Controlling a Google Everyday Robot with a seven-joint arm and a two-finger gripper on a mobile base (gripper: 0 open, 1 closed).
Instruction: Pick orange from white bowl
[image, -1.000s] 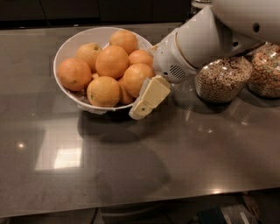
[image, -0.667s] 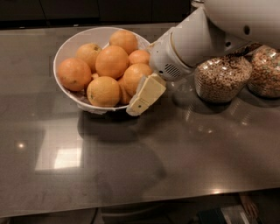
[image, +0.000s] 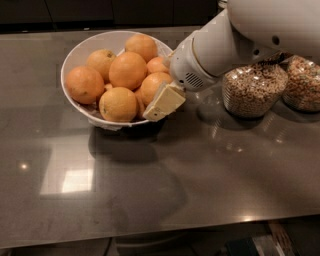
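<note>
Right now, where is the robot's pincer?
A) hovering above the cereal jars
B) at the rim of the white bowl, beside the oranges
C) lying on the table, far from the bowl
B: the pincer is at the front rim of the white bowl, close beside the oranges, on the side facing the cereal jars, which stand apart from it.

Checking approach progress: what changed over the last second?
The pincer crept left and slightly up, further over the right front rim of the white bowl, closer to the nearest orange. Nothing visibly taken hold of or let go. The bowl, the other oranges and the cereal jars stayed put.
</note>
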